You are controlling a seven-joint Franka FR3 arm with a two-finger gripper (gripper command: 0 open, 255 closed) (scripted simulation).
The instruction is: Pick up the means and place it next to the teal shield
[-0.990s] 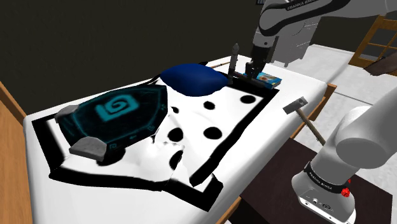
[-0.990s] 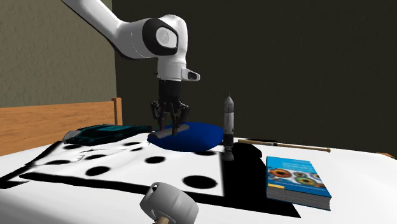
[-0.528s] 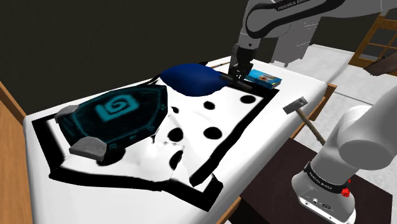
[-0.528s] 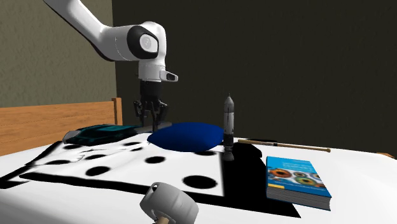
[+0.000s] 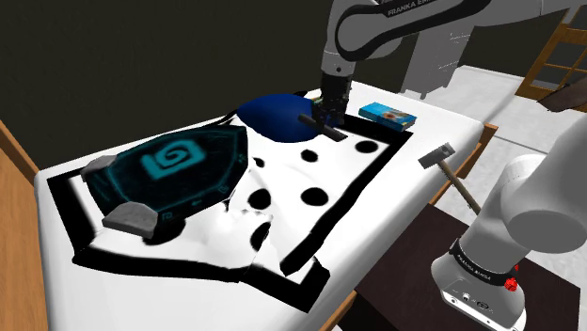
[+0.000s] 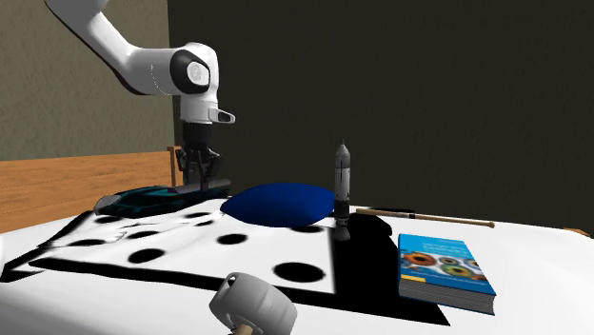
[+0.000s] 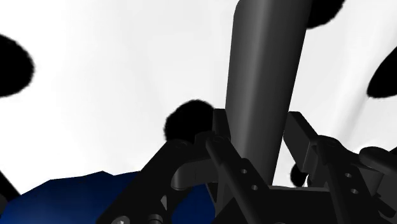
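Shoulder view: I am carrying the dark grey bar (image 5: 318, 126), the task's thing, clamped crosswise in my pincer (image 5: 325, 113), which is hanging low over the white cover beside the blue cushion (image 5: 280, 115) and well apart from the teal shield (image 5: 174, 165).

Wrist view: the bar is running out long to one side of the grip. Its other end is hidden, so I am possibly holding it off-centre.

Hazards, as judgements:
- An off-centre hold is inviting the bar to swivel or slip during the carry.
- A low path is risking a scrape along the cushion.
- The white cover with black spots (image 5: 310, 197) is lying rumpled beside the shield, so a rounded bar released there is liable to roll, onto the shield or away from it.
- Releasing too high is adding bounce.

Surface: a bed (image 5: 452, 120) with a wooden board (image 6: 86, 181) at its side is also bearing a book (image 5: 390, 114), an upright rocket-like model (image 6: 343, 190) and a thin stick (image 6: 428, 217). A hammer (image 5: 447, 162) is lying near the bed's edge.

Room: dark walls are enclosing the scene, an olive-grey wall is showing at the second exterior view's left, and a wooden frame (image 5: 563, 47) is standing at the shoulder view's upper right.
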